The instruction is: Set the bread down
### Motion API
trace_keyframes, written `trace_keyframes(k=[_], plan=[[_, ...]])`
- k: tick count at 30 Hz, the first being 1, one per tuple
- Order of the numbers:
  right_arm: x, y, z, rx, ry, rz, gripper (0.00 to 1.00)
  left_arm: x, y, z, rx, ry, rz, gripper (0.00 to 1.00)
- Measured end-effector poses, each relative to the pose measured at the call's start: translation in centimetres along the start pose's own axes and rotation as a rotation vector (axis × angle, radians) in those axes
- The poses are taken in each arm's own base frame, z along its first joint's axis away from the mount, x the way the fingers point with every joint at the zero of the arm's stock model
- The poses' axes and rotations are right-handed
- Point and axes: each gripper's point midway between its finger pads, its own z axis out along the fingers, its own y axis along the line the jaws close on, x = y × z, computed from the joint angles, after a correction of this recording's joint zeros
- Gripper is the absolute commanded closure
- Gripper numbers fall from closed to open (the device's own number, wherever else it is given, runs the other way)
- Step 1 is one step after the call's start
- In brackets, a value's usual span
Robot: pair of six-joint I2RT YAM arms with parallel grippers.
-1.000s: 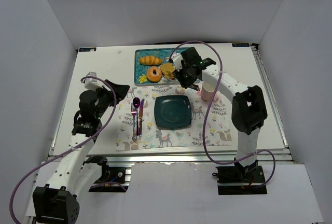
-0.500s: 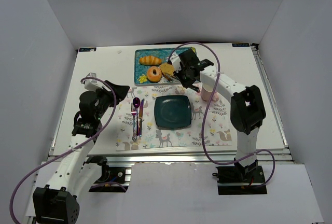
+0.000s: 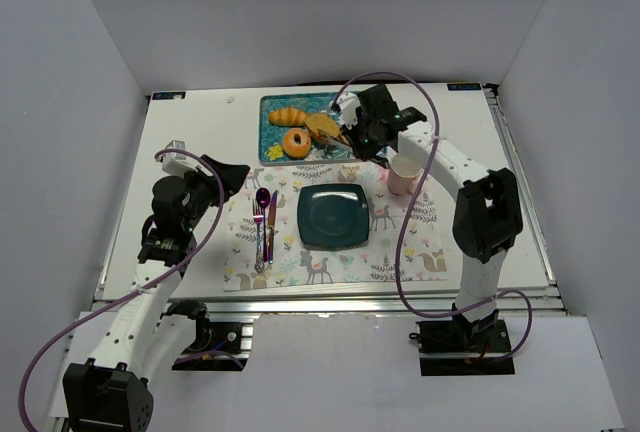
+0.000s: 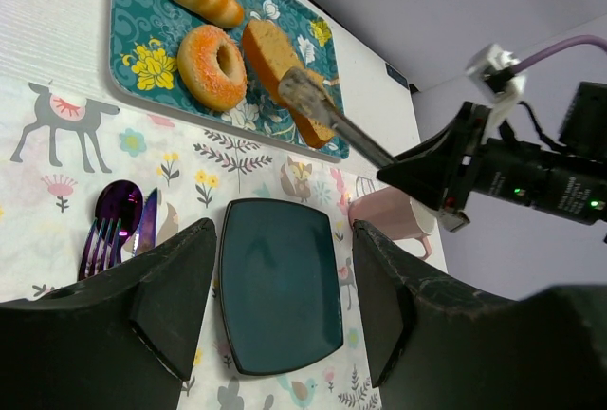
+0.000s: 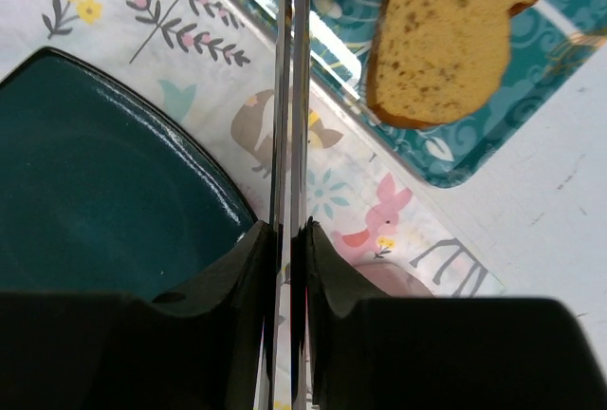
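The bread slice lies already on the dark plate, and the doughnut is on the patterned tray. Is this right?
Not quite: the bread slice is held in the tongs, just over the patterned tray; the dark plate is bare. The left wrist view shows it.

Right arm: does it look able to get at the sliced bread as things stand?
Yes. The right pincer grips tongs whose tips hold the sliced bread just over the tray, and nothing stands between them.
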Motion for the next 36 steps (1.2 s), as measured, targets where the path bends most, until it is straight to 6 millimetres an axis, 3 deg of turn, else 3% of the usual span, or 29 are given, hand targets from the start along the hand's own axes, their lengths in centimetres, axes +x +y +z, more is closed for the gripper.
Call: trace_keyframes(k=[7,10,13,22,28,32,36], plan=[[-2.5,-0.9,-3.2,0.014,-0.121,0.005,0.98,0.0,0.0,0.0,-0.001,0.001,0.000,0.31],[-2.1,-0.1,-4.3,-0.012,-0.142,0.000,0.98,0.1,0.1,0.0,-0.002,0.002,0.000,0.31],[-0.5,1.5,-5.6,-0.062,-0.150,-0.009,0.98,0.0,0.1,0.0,-0.002,0.002,0.000,0.31],[7.2,7.6,-11.4,-0.214,-0.178,-0.089,0.95,-0.1,-0.1,0.1,0.006,-0.005,-0.007,0.31],[11.6,9.3,-10.7,-0.266,-0.106,-0.106,0.92,0.2,0.2,0.7,0.001,0.006,-0.009,0.31],[12.8,9.5,-10.3,-0.279,-0.074,-0.123,0.86,0.4,0.4,0.8,-0.003,0.014,-0.010,0.31],[12.8,9.6,-10.3,-0.285,-0.078,-0.140,0.65,0.3,0.2,0.7,0.001,0.009,-0.010,0.31]])
